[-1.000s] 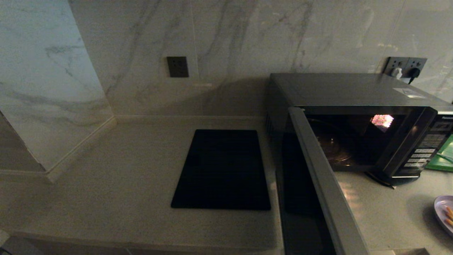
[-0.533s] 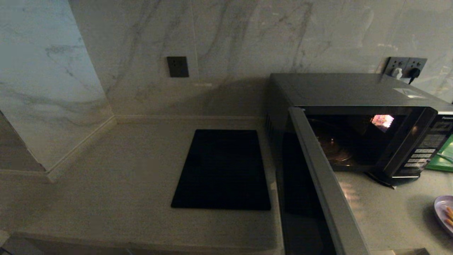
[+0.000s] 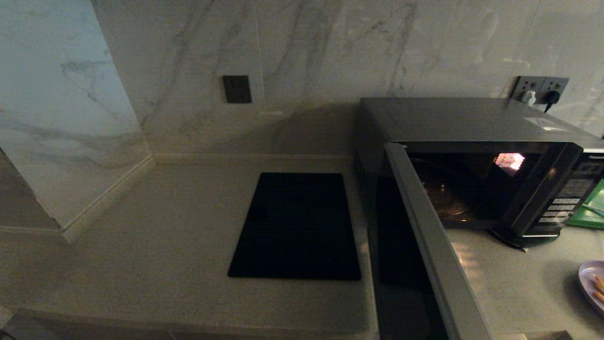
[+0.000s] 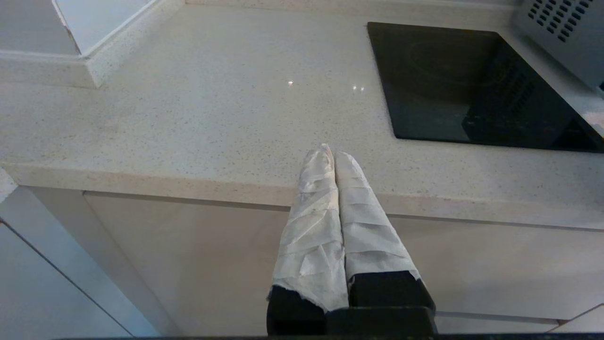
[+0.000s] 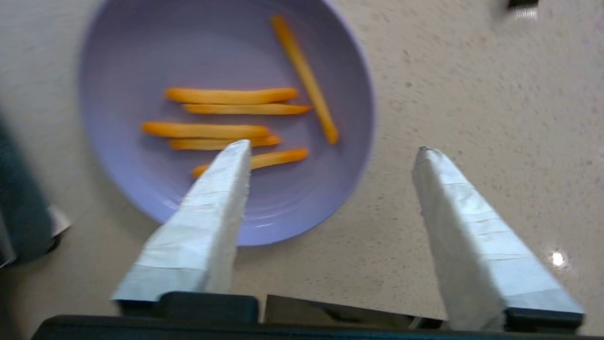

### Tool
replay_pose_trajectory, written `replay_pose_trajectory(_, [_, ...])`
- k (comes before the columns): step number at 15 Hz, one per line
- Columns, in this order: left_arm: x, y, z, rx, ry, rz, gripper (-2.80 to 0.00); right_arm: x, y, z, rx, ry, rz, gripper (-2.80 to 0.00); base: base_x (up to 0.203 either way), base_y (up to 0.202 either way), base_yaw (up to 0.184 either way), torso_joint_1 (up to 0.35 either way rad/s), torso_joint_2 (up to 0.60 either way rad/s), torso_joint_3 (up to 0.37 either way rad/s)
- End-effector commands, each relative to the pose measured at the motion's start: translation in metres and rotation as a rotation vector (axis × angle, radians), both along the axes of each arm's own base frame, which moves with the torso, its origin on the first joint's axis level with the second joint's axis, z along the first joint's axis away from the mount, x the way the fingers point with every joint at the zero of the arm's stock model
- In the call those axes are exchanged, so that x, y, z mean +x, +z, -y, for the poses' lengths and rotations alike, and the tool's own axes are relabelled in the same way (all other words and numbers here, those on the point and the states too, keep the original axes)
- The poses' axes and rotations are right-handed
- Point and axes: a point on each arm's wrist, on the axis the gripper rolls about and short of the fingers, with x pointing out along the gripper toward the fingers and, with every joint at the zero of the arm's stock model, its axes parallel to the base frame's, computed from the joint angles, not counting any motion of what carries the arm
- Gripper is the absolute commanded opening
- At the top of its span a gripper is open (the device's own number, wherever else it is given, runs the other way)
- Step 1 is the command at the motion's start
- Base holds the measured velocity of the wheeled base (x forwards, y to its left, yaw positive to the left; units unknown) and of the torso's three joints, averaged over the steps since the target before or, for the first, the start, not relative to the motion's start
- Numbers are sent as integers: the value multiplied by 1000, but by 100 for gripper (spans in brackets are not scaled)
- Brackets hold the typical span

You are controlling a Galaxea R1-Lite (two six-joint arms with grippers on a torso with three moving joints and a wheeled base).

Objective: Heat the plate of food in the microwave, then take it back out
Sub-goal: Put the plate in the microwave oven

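Plate of fries [image 5: 226, 118] seen on counter [image 3: 509, 283], right of microwave [image 3: 472, 160] with door swung open. Right gripper [image 5: 332, 151] held above plate rim, jaws spread. Left gripper [image 4: 330, 153] parked below counter edge, jaws pressed together.

My head view is dim and grainy; the microwave [image 3: 472, 160] throws a shadow toward nine o'clock, and a pink glint shows inside its cavity. Straight edges bow near the frame borders. Both wrist views are bright, with small glare specks on the bench [image 4: 188, 118]. My plate of food [image 5: 226, 118] looks motion-blurred.
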Motion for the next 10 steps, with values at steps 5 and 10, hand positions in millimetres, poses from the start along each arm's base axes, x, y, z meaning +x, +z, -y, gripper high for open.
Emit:
replay_pose_trajectory(5, [0, 0, 0, -1, 1, 0, -280, -11, -36, 8, 105, -48, -66, 0, 0, 0, 0, 0, 0, 0])
replay_pose_trajectory(10, [0, 0, 0, -1, 1, -1, -280, -13, -47, 14, 127, -60, -81, 0, 0, 0, 0, 0, 0, 0])
